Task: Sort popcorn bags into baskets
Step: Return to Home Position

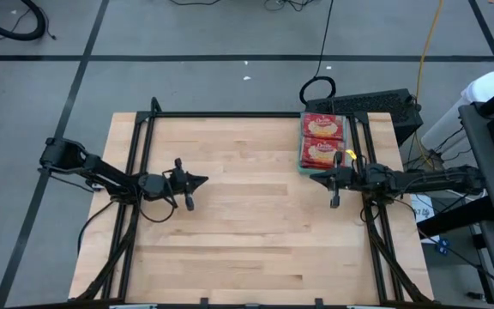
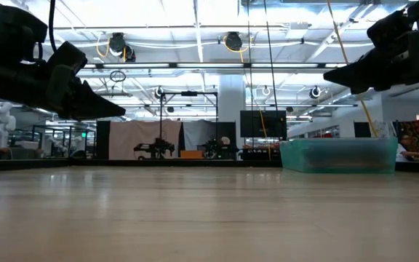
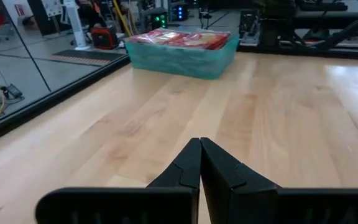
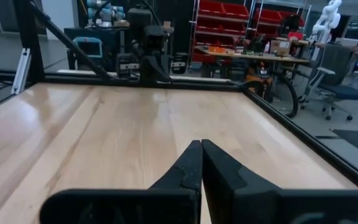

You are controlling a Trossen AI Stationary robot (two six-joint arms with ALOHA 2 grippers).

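Wooden table (image 1: 247, 240): basket (image 1: 302, 165) of popcorn bags (image 1: 322, 137), long axis twelve-to-six, lies at twelve o'clock beside the right gripper (image 1: 315, 178); left gripper (image 1: 202, 180) farther; both pressed together.

- Popcorn bags (image 1: 322, 139): from above only the top layer shows. The number stacked beneath it is hidden.
- Basket (image 2: 338, 156): in the low view its cloudy wall blurs the contents to a dim band, so no single bag can be told.
- Bag print: apart from the large brand name, too small to read in any view.
- Left arm (image 2: 28, 80) and right arm (image 2: 395, 51): both cut off by the low view's edges.
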